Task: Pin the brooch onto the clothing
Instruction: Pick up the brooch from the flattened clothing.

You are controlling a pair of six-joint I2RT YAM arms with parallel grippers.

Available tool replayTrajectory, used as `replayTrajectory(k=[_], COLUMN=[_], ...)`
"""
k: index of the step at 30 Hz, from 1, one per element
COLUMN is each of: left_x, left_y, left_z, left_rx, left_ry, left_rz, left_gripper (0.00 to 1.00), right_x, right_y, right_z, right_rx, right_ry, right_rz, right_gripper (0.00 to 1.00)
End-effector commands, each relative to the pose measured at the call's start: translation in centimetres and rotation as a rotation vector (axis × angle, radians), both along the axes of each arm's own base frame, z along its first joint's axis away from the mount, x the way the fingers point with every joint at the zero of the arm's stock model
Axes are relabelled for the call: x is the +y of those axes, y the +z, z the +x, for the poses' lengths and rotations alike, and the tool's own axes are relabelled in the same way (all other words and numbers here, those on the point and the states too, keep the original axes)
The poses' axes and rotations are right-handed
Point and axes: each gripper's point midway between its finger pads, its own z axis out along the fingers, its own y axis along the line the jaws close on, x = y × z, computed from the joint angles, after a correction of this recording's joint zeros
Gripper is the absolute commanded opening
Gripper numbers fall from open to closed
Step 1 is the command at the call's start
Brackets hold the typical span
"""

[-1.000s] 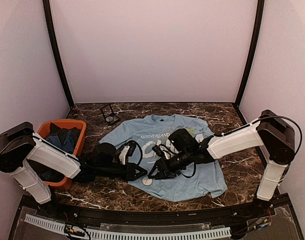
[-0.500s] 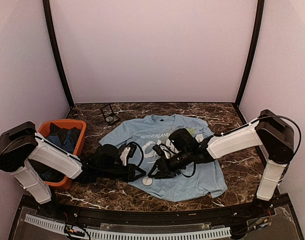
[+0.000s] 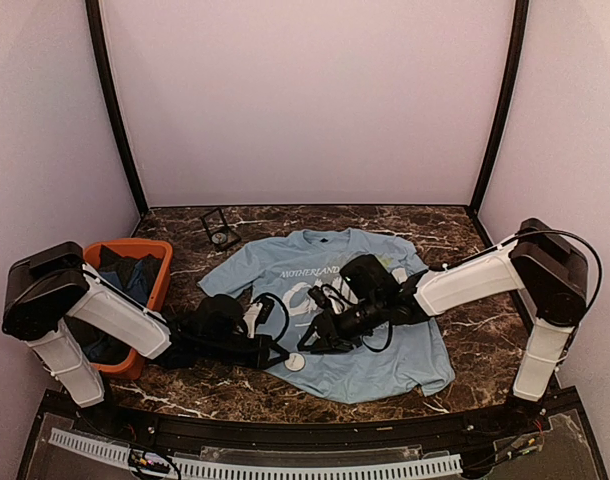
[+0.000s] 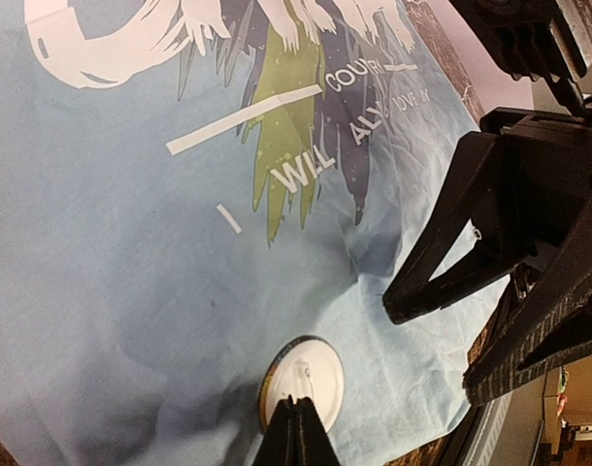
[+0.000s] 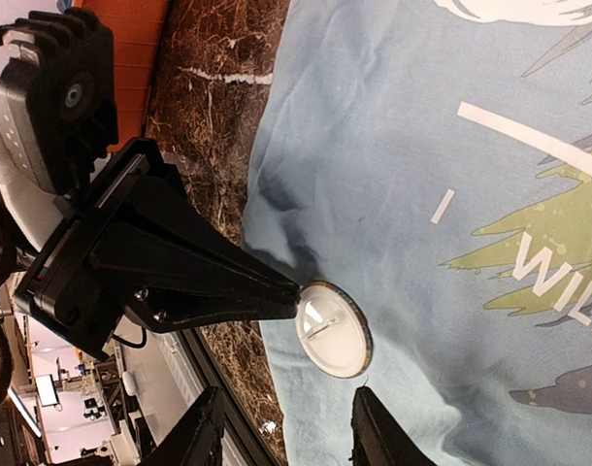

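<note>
The clothing, a light blue T-shirt with white lettering, lies flat on the marble table. The brooch rests on it near the bottom hem, white back and pin wire facing up. My left gripper is shut, its joined tips touching the brooch's near edge; whether they pinch anything I cannot tell. My right gripper hovers open just to the right of the brooch. In the left wrist view its fingers reach in from the right.
An orange bin with dark blue garments stands at the left, behind my left arm. A small black-framed square case lies at the back left. The table's dark front edge runs close by the brooch.
My left gripper has closed and slid a little toward the brooch, its tips now at the disc's edge. The right gripper has hardly moved.
</note>
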Motion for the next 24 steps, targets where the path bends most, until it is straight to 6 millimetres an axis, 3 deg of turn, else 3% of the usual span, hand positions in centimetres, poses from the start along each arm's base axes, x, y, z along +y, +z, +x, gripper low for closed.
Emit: replayTrajectory(k=[1, 17, 24], left_x=[0.0, 0.5, 0.4], left_y=[-0.3, -2.6, -2.3], left_z=[-0.1, -0.3, -0.2], left_rx=[0.015, 0.061, 0.055], left_ry=[0.002, 0.013, 0.017], left_rz=[0.019, 0.085, 0.075], left_gripper=[0.01, 0.01, 0.01], right_x=[0.0, -0.1, -1.1], right_y=[-1.1, -2.3, -3.1], right_z=[0.0, -0.7, -1.4], right_rx=[0.025, 0.062, 0.078], right_ry=[0.001, 0.019, 0.017], right_rz=[-0.005, -0.03, -0.073], right_gripper=[0.43, 0.42, 0.42])
